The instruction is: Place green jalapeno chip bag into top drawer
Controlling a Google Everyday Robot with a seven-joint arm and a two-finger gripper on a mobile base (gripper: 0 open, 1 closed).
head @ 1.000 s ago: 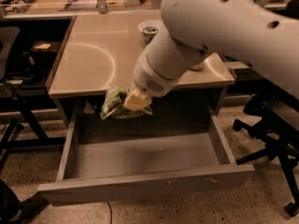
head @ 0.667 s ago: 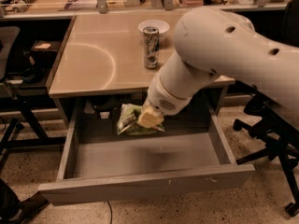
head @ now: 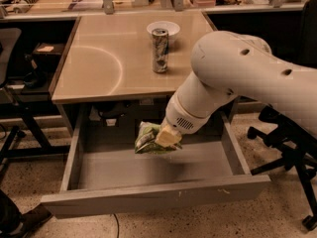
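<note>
The green jalapeno chip bag, crinkly green and white, hangs in my gripper over the middle of the open top drawer. The drawer is pulled out under the desk, and its grey floor is bare. The gripper is shut on the bag's right end and holds it just above the drawer floor, inside the drawer's outline. My large white arm reaches in from the right and hides the desk's right front corner.
On the tan desk top stand a drink can and a white bowl behind it. A black office chair stands to the right of the drawer. Dark desk frames and a chair stand on the left.
My arm has moved right and lower with the bag, from under the desk's front edge down into the drawer space. The can and bowl are still in view.
</note>
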